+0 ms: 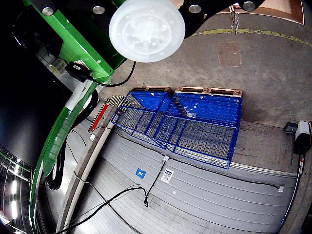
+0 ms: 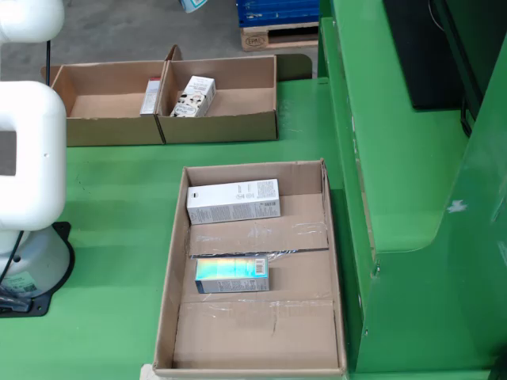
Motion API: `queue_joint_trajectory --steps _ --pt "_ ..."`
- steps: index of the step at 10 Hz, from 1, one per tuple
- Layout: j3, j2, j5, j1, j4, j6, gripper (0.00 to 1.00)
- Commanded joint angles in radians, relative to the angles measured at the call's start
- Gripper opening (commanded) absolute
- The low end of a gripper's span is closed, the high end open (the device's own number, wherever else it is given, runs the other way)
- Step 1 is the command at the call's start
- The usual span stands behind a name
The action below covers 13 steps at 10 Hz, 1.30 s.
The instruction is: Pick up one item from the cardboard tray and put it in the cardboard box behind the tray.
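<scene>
In the wrist view my gripper [image 1: 146, 12] points away from the table, with its white round suction cup in view and nothing seen held on it. In the fixed view the cardboard tray [image 2: 168, 317] lies on the green table and holds a white box [image 2: 234, 201] and a shiny teal box [image 2: 231, 274]. Two open cardboard boxes stand behind it. The right one [image 2: 238, 127] holds a white patterned carton [image 2: 194, 96]. The left one [image 2: 103, 131] holds a slim box [image 2: 150, 95]. A pale object [image 2: 190, 4] shows at the top edge.
The white robot arm [image 2: 28, 150] and its base [image 2: 32, 269] stand left of the tray. A raised green structure [image 2: 396, 198] walls the right side. A blue mesh pallet cage [image 1: 180, 124] stands on the grey floor, with black cables [image 1: 146, 195] nearby.
</scene>
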<state>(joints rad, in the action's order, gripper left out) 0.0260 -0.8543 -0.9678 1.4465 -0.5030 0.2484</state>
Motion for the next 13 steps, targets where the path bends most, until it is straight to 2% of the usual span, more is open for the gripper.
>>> queue_joint_trajectory --steps 1,4,5,6,7,8,11,13 --pt "-0.026 0.025 0.01 -0.006 -0.011 -0.003 0.0" --pt "-0.026 0.025 0.01 -0.006 -0.011 -0.003 0.0" --pt "-0.026 -0.014 -0.004 -0.079 -0.017 -0.093 0.0" --pt "-0.026 -0.094 -0.502 -0.206 -0.204 0.012 0.0" --pt "-0.026 -0.112 -0.585 -0.226 -0.237 0.021 0.0" --pt "-0.026 -0.112 -0.585 -0.226 -0.237 0.021 0.0" --pt "-0.026 -0.172 -0.798 -0.273 -0.345 0.039 0.0" --pt "-0.026 -0.205 -0.874 -0.293 -0.4 0.033 0.0"
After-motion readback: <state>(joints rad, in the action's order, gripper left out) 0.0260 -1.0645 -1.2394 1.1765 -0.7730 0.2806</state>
